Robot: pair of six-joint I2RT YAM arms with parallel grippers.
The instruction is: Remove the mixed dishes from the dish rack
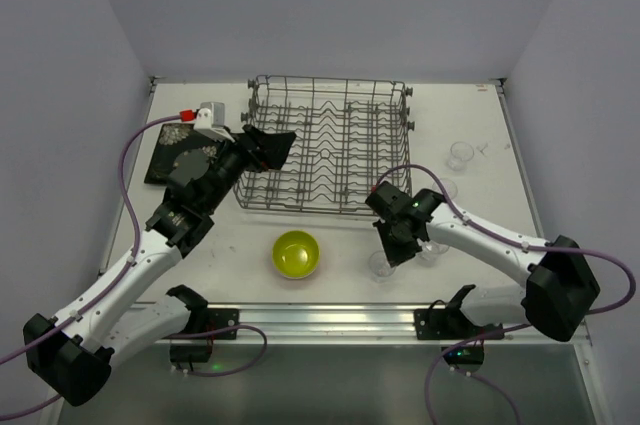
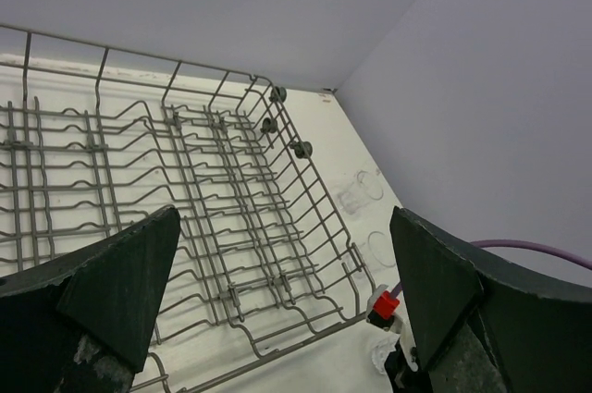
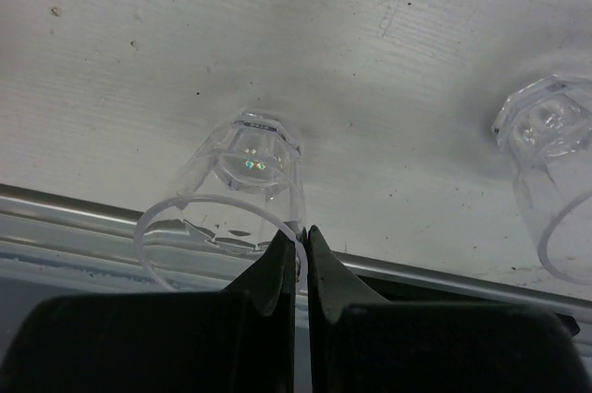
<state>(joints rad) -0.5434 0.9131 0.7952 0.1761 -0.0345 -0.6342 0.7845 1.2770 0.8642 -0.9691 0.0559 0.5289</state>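
The grey wire dish rack (image 1: 330,145) stands at the back middle with no dishes showing in it. My left gripper (image 1: 268,148) hovers open at its left side; in the left wrist view its fingers (image 2: 120,287) frame the rack (image 2: 185,190). My right gripper (image 3: 301,238) is shut on the rim of a clear glass (image 3: 236,194), which stands on the table (image 1: 382,265) by the front rail. A yellow-green bowl (image 1: 296,253) sits in front of the rack. A black flowered plate (image 1: 178,160) lies left, partly under my left arm.
Three more clear glasses stand right of the rack: one (image 1: 460,154) at the back, one (image 1: 444,188) nearer, one (image 1: 432,250) beside the held glass, seen too in the right wrist view (image 3: 555,180). A metal rail (image 1: 330,317) runs along the near edge.
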